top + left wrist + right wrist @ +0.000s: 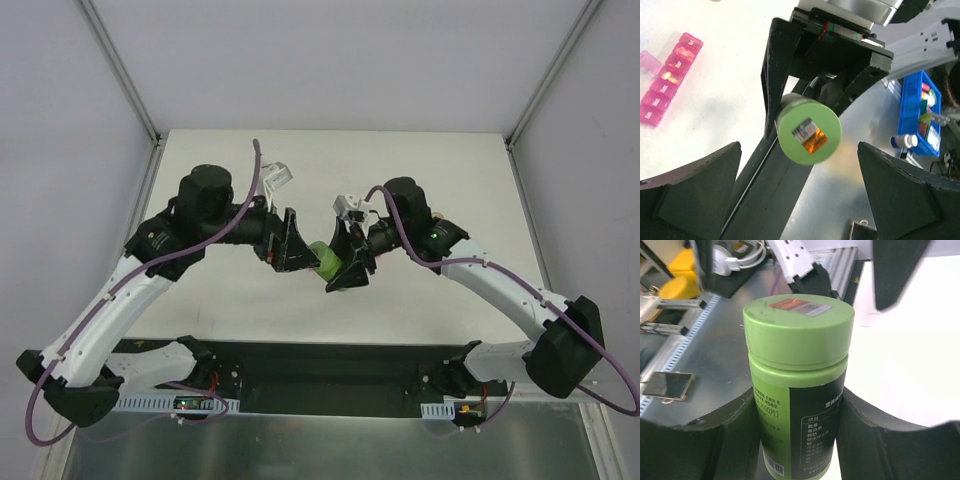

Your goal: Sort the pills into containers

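Two black grippers meet nose to nose above the middle of the white table [440,170]. Right gripper [348,270]: clamped on a light-green plastic bottle [797,355], one black finger [725,435] pressed against each side of its body, below the shoulder. Bottle carries a dark label with white print and lies roughly level in the overhead view, its round green screw lid [797,320] pointing at the opposite arm. Small barcode sticker [809,135] on the lid top. Left gripper [291,243]: released, jaws spread wide, facing the lid end-on; in its wrist view the lid sits between the two fingers with clear gaps on both sides, no contact. Further off, in the left wrist view, the narrow bright-pink plastic strip of square compartments [667,77] lies flat on the table, well apart from both grippers. One translucent pink lid flap [647,62] stands open beside the row. Small orange and pale pills [668,76] show in a few compartments; how many I cannot tell. Only small bits of the strip show in the overhead view. Farthest, past the table edge on a grey metal surface: a blue plastic bin [914,97] of small items.
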`<move>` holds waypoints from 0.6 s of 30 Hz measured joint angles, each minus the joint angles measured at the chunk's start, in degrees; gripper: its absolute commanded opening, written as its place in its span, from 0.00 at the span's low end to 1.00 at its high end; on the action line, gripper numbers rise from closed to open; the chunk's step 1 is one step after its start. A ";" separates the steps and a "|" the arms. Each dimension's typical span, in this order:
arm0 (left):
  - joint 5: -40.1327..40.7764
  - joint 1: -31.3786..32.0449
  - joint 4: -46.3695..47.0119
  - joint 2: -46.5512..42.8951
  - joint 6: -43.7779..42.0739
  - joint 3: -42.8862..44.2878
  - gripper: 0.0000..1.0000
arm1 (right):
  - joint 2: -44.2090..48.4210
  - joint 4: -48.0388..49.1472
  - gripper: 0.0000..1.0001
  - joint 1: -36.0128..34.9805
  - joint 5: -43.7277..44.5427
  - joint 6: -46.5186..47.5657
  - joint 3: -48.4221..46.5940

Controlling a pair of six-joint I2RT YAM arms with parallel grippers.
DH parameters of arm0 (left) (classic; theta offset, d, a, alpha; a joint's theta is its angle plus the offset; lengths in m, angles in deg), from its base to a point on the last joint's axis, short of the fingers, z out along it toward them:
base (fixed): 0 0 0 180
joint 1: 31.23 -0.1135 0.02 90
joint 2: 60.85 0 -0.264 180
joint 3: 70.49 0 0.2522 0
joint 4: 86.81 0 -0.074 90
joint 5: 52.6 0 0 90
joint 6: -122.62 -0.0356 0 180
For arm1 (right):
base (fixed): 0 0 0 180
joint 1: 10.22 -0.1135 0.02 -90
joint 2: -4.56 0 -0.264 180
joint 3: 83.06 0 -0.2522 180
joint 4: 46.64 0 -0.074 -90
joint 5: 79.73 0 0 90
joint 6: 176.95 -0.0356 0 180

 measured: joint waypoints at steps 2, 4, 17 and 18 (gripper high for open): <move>2.54 -0.24 1.22 -3.32 3.23 -1.99 0.99 | 0.13 -3.23 0.08 -0.02 2.25 3.54 -0.76; 5.51 -0.26 2.71 -7.08 7.06 -4.83 0.99 | 0.72 -5.64 0.08 -0.07 5.57 6.69 -1.11; 29.07 5.64 10.69 -10.84 24.98 -14.45 0.99 | 1.99 -11.41 0.08 -1.53 27.89 14.95 -1.68; 30.36 6.36 11.28 -9.86 25.64 -14.45 0.99 | 1.99 -11.43 0.08 -1.53 28.76 15.13 -1.68</move>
